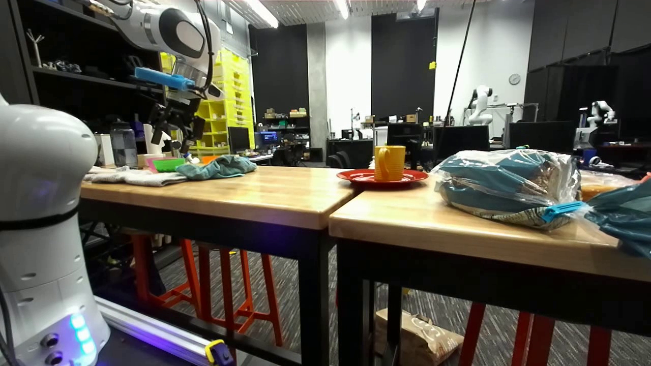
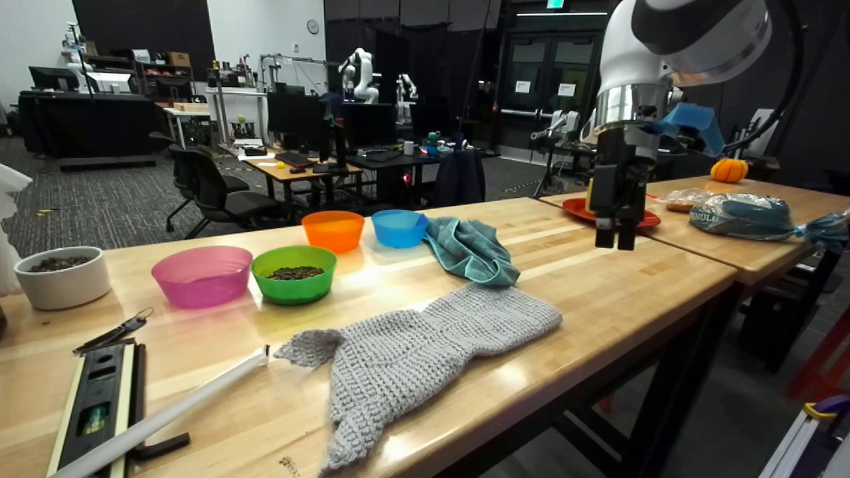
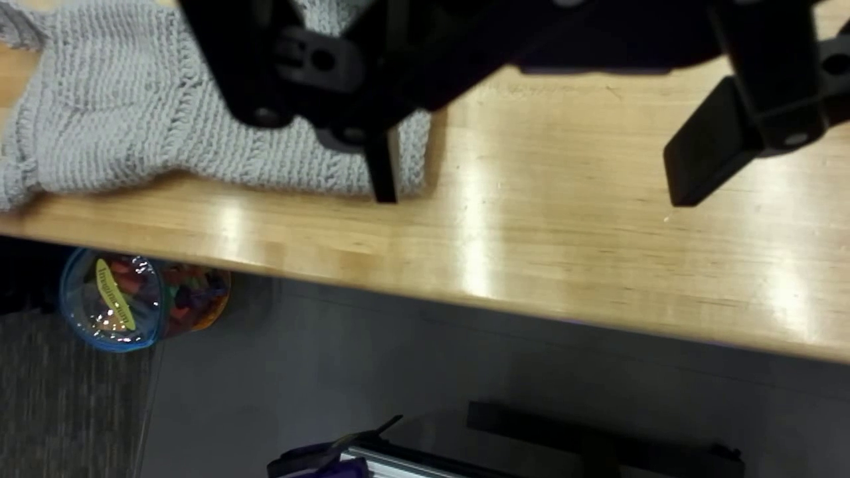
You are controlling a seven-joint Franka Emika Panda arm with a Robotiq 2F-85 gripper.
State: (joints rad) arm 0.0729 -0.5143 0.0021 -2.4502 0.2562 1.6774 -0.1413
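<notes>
My gripper [image 3: 534,200] is open with nothing between its fingers. It hangs above the wooden table [image 3: 564,265], and the gripper also shows in both exterior views [image 1: 171,142] [image 2: 615,240]. The nearest thing is a grey knitted cloth [image 3: 133,119], lying flat; the left finger in the wrist view overlaps its end, with the cloth seen below. The cloth also shows in both exterior views [image 1: 137,177] [image 2: 425,352]. A crumpled teal cloth [image 2: 471,255] touches its far end. Beyond are a green bowl [image 2: 295,291] with brown pellets, a pink bowl [image 2: 202,282], an orange bowl [image 2: 333,232] and a blue bowl [image 2: 398,231].
A white bowl [image 2: 63,287] of pellets, a spirit level [image 2: 99,398] and a white tube [image 2: 172,405] lie at one end. A red plate [image 1: 351,176] with a yellow mug [image 1: 396,165] stands by the gap between tables. Bagged bread [image 1: 508,185] is beyond.
</notes>
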